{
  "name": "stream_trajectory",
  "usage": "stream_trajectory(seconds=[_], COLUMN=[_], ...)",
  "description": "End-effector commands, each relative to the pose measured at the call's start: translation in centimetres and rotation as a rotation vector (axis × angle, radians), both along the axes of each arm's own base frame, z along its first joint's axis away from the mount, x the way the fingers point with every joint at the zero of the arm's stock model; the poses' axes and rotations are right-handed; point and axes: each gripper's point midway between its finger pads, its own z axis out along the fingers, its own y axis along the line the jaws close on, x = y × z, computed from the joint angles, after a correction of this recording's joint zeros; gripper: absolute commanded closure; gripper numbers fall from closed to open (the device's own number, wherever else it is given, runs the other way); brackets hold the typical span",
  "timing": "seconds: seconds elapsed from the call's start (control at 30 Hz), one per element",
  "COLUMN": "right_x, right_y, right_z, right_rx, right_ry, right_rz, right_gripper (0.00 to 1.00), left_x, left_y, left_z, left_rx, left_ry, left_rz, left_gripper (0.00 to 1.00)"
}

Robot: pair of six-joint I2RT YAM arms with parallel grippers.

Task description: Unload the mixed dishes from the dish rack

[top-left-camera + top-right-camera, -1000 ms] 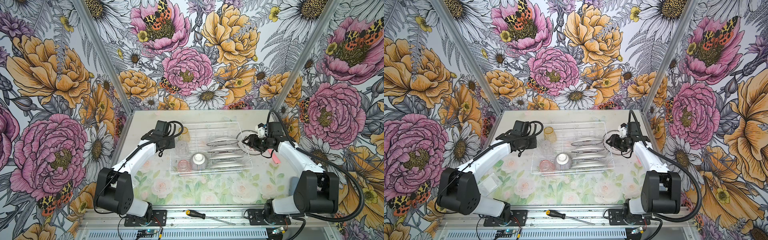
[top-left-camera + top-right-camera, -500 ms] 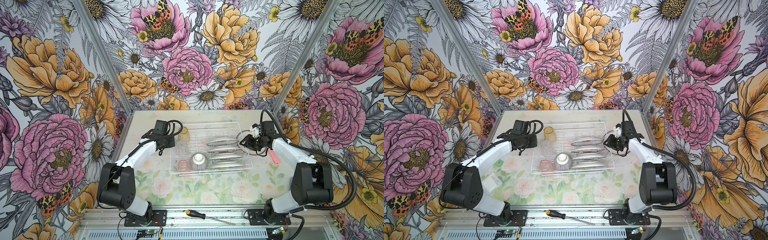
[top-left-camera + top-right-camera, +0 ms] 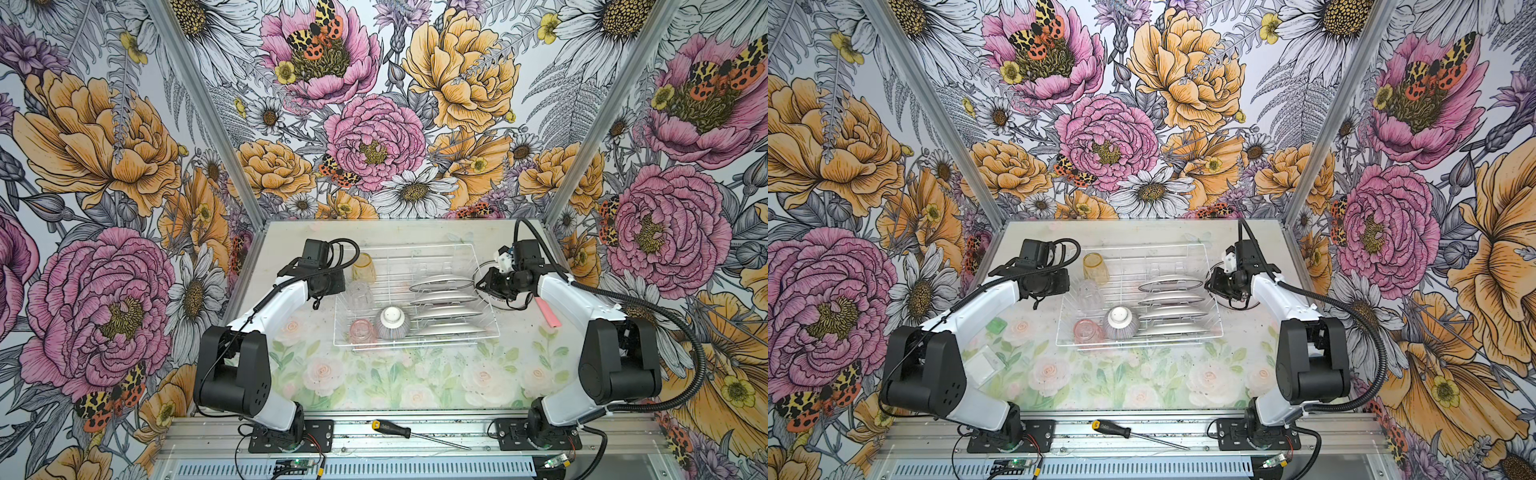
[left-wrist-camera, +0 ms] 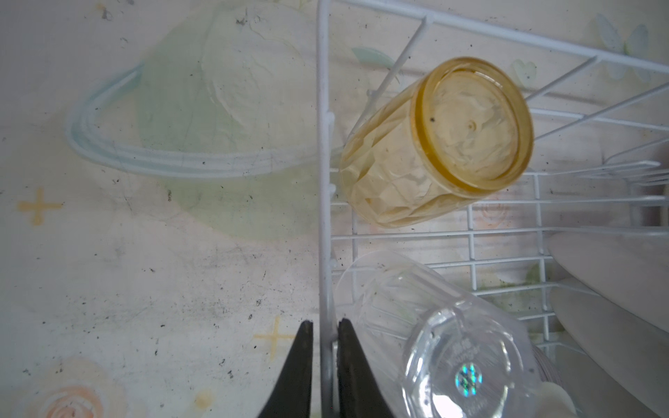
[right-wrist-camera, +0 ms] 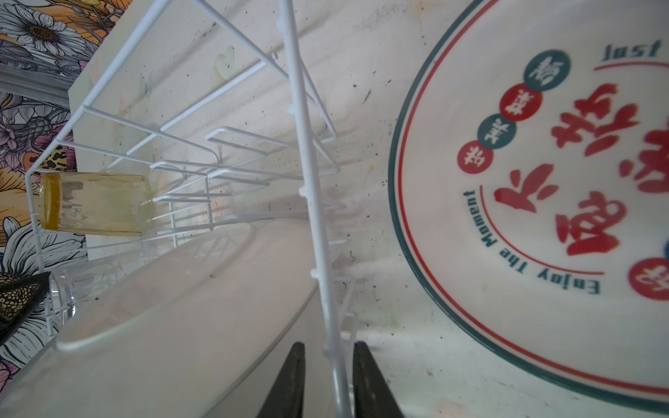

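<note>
White-wire dish rack sits mid-tabletop; prob. light, stiff, best held by rim wires. Left tool pinches the 9 o'clock rim. Right tool straddles the 3 o'clock rim, jaws slightly apart. Plates, tumblers & bowl inside look slippery, breakable.

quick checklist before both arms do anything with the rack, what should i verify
1. left gripper jaws shut on the dish rack rim wire: ok.
2. right gripper jaws shut on the opposite rim wire: not ok, they straddle it with gaps.
3. rack emptied: not ok; yellow tumbler, clear tumbler, pink tumbler, bowl and four plates inside.
4. loose plate on the table clear of the right gripper: cannot tell.
</note>
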Motion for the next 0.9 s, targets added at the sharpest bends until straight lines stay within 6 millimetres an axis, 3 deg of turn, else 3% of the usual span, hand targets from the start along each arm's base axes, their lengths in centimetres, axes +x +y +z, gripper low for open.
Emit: stream_trajectory(seconds=[0.0, 0.6, 0.87], right_x=[1.8, 2.1, 2.2], right_y=[1.1, 2.8, 2.0], right_z=[1.6, 1.8, 2.5], right_rx=[0.021, 0.021, 0.004], right_ry=[-0.068, -0.076, -0.105], right_rz=[0.009, 0.038, 0.027], right_gripper=[0.75, 0.75, 0.58], left_x=[0.9, 1.7, 1.4], left_y=[1.2, 1.8, -0.3], left_z=[0.5, 1.0, 4.2], left_rx=[0.029, 0.032, 0.109], left_ry=[-0.035, -0.054, -0.155], left_rz=[0.016, 0.013, -0.055], left_gripper=[0.84, 0.84, 0.8])
